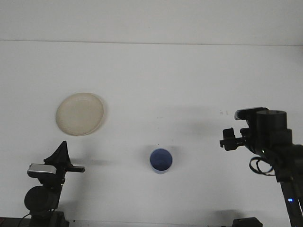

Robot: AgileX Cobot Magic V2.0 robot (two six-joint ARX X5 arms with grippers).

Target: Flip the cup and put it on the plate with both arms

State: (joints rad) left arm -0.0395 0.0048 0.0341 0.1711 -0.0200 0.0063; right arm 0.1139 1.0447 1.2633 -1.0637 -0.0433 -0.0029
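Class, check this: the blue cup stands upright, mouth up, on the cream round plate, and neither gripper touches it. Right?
One thing is wrong. In the front view the blue cup stands upright, mouth up, on the bare white table, well apart from the cream round plate. Neither the left gripper nor the right gripper touches it.

Cup (161, 161) right of plate (80, 113), apart

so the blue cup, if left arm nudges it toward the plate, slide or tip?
Probably slides: the blue cup stands upright, mouth up, and looks short and wide. It seems small and empty, so likely light; a high push near the rim could still tip it. The table looks smooth.
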